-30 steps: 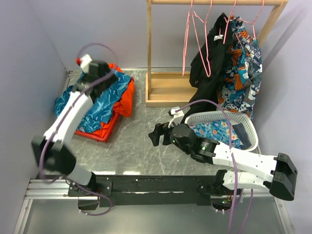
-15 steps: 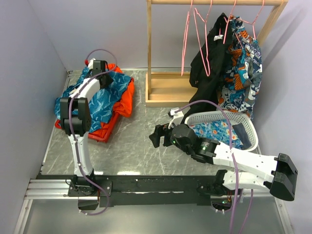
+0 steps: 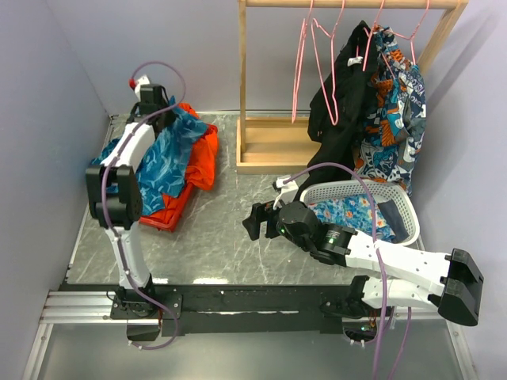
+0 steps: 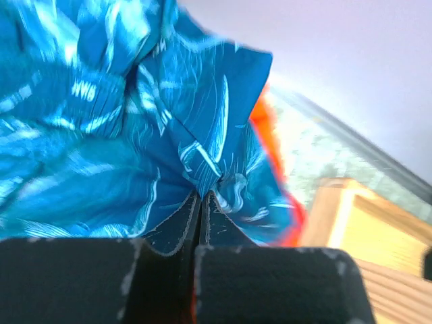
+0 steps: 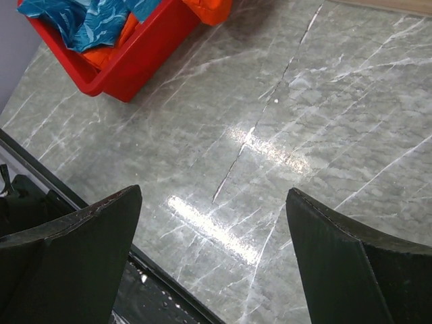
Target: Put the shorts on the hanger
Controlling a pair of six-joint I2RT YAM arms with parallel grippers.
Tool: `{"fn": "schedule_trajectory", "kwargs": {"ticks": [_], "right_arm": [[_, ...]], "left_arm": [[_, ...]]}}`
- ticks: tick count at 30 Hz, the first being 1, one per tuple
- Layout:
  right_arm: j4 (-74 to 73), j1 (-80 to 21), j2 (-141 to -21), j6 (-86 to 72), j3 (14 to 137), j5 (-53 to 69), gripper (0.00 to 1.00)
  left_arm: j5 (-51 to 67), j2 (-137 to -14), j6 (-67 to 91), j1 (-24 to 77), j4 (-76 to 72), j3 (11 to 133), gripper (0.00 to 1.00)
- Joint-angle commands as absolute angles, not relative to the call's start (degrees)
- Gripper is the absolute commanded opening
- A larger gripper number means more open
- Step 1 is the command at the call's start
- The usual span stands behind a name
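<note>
The teal-blue leaf-print shorts (image 3: 168, 158) lie on top of the pile in the red bin (image 3: 171, 215) at the far left. My left gripper (image 3: 164, 119) is at their far edge, shut on a pinched fold of the shorts (image 4: 202, 135), with its fingertips (image 4: 202, 196) pressed together on the cloth. An empty pink hanger (image 3: 299, 79) hangs on the wooden rack at the back. My right gripper (image 3: 255, 218) hovers over the marble mid-table; it (image 5: 214, 191) is open with nothing between its fingers. The shorts (image 5: 88, 20) show at the top left of the right wrist view.
A plain orange garment (image 3: 202, 154) lies under the shorts in the bin (image 5: 135, 67). The wooden rack (image 3: 269, 146) carries a black garment (image 3: 341, 111) and a floral one (image 3: 396, 111). A white basket (image 3: 408, 212) of printed clothes sits at the right.
My left gripper has closed on the shorts at the bin's far side and raised a fold of them. The right arm has stayed put.
</note>
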State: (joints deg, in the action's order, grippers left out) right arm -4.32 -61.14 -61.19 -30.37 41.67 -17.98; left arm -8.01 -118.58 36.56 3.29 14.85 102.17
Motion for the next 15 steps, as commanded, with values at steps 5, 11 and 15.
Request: {"fn": "schedule_trajectory", "kwargs": {"ticks": [5,11,15], "right_arm": [[-3.78,-61.00,-61.70,-30.06,43.94,-19.16,0.95],[-4.13,-61.00,-62.75,-29.71,44.47,-19.69,0.95],[-4.13,-61.08,-63.19,-29.45,45.09,-19.51,0.95]], "left_arm": [[-6.68,-100.74,30.32,3.16,10.72,101.95,0.01],[-5.98,-93.97,28.13,3.16,13.44,104.41,0.01],[-2.21,-89.22,28.48,3.25,15.38,105.99,0.01]]}}
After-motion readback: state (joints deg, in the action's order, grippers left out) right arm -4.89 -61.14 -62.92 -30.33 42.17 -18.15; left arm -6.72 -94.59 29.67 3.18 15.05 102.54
